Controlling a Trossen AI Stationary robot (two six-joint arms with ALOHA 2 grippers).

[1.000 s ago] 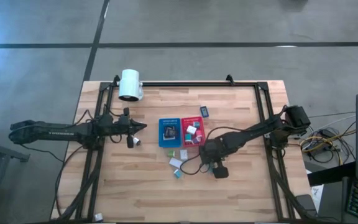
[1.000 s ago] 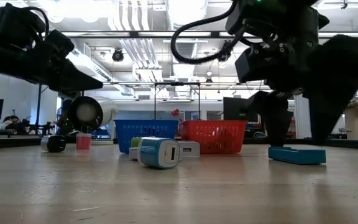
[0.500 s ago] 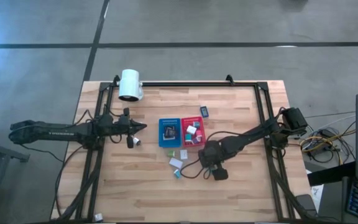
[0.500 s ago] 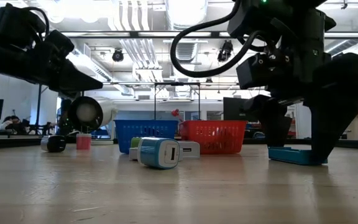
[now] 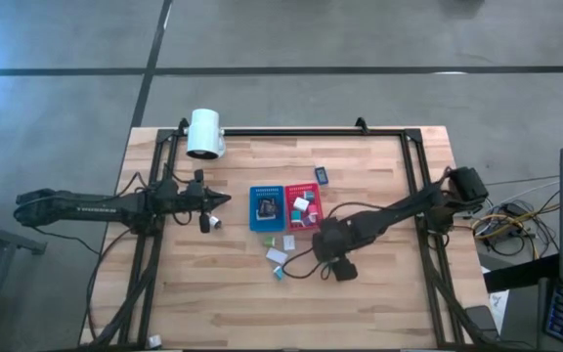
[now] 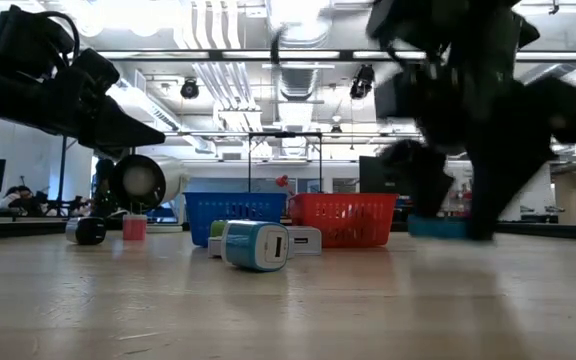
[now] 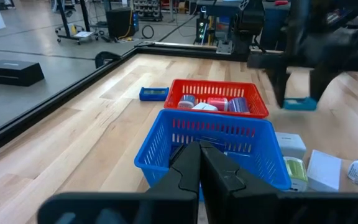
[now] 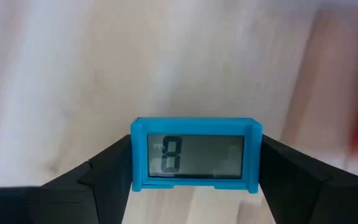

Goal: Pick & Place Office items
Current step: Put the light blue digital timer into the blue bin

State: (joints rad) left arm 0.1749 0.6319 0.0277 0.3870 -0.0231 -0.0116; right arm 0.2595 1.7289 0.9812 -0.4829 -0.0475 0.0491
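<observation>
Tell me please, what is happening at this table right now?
A two-armed robot is sorting small office items into a blue tray and a red tray. The right gripper has its fingers on both sides of a small blue clock, which is off the table beside the red tray. The left gripper is shut and empty, hanging just before the blue tray. A few items lie loose on the wood.

Digit "8" on blue display (image 8: 195, 154)

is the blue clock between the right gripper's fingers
Yes, the blue clock sits squarely between the right gripper's two dark fingers, which flank both its ends.
</observation>
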